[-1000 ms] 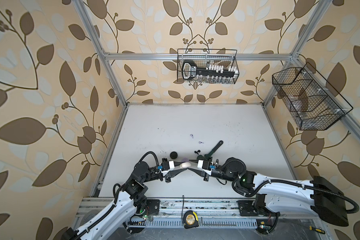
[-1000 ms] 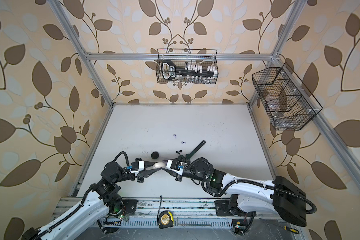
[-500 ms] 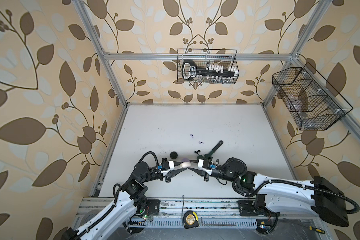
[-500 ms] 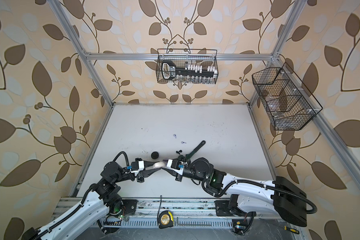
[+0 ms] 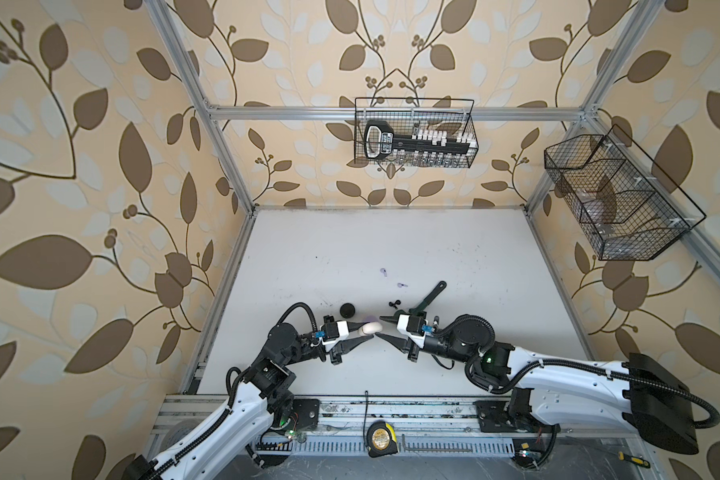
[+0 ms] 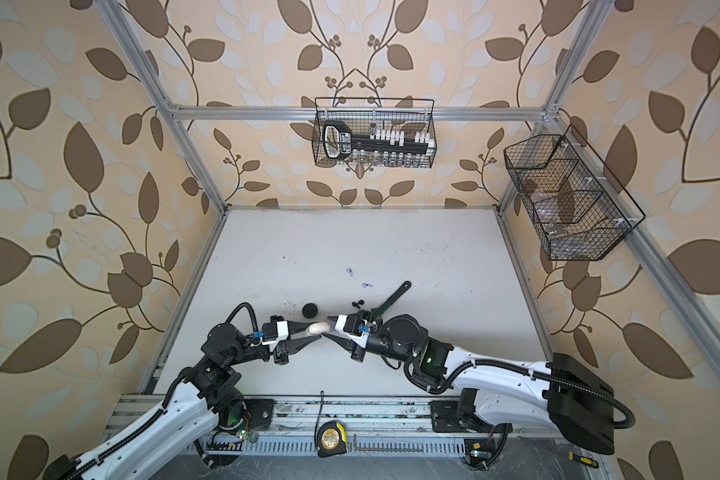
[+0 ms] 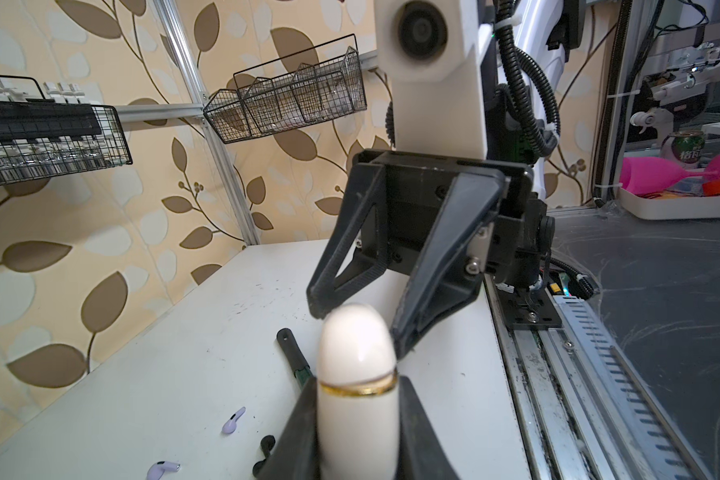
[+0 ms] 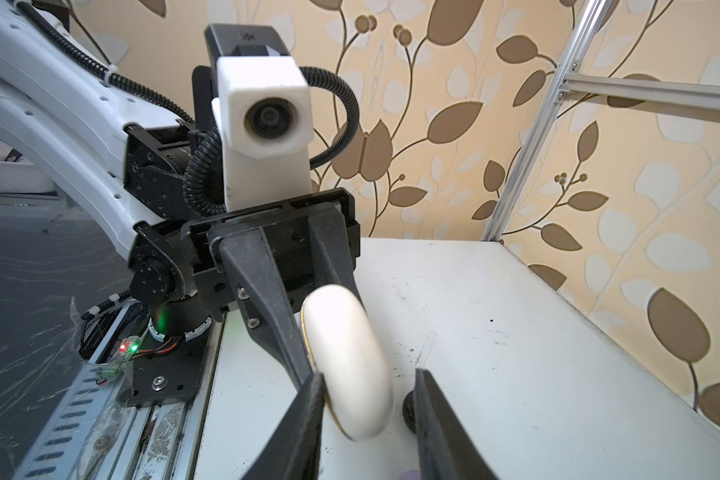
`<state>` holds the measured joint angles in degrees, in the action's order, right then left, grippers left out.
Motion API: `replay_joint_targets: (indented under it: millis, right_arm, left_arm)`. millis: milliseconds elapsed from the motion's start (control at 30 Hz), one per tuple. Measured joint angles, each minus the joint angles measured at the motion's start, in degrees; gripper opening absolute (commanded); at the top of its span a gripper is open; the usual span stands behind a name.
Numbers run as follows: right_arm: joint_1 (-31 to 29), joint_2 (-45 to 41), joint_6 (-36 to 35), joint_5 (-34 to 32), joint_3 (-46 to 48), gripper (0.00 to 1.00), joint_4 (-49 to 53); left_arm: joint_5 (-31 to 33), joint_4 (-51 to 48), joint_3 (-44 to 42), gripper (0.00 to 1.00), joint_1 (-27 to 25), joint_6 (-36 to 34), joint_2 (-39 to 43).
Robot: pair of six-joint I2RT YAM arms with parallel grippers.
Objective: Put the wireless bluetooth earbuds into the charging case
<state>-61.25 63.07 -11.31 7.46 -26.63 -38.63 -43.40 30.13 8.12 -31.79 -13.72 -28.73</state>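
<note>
My left gripper [image 7: 358,386] is shut on a cream charging case [image 7: 356,349] with a gold seam, held level above the table's front middle [image 5: 371,328]. My right gripper [image 8: 370,374] faces it, jaws open around the case's free end [image 8: 346,353]. One finger touches the seam and the other stands clear. In both top views the two grippers [image 5: 366,332] [image 5: 381,327] meet tip to tip. Two lilac earbuds [image 5: 383,272] [image 5: 400,285] lie further back on the table [image 5: 474,257]. A black earbud pair [image 5: 395,304] lies just behind the right gripper.
A round black case [image 5: 347,310] sits behind the left gripper, and a dark green wrench-shaped tool [image 5: 429,297] lies behind the right one. Wire baskets hang on the back wall [image 5: 414,137] and right wall [image 5: 616,199]. A tape measure [image 5: 378,438] rests on the front rail.
The right jaws stand slightly wider around the case's end. Both arms and the case have stayed in place.
</note>
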Motion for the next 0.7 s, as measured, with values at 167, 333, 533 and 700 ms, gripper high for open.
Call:
replay_joint_targets:
  millis: [167,333,533,700]
  right_arm:
    - [0.9,-0.35,0.42,-1.77,-0.39,0.36,-1.57]
    - [1.29,-0.39,0.83,-3.13,-1.03,0.36,-2.8]
    - [1.29,-0.26,0.85,-3.21,-1.55,0.37,-2.8]
    - [1.33,-0.28,0.9,-2.47,-1.7,0.45,-2.8]
  left_arm:
    - [-1.57,-0.74,0.0,0.0,-0.15,0.0,-0.15]
    - [-3.08,-1.09,0.0,0.0,-0.15,0.0,-0.15]
    - [-3.54,-1.25,0.0,0.0,-0.15,0.07,-0.15]
    - [-3.54,-1.49,0.0,0.0,-0.15,0.44,-0.15]
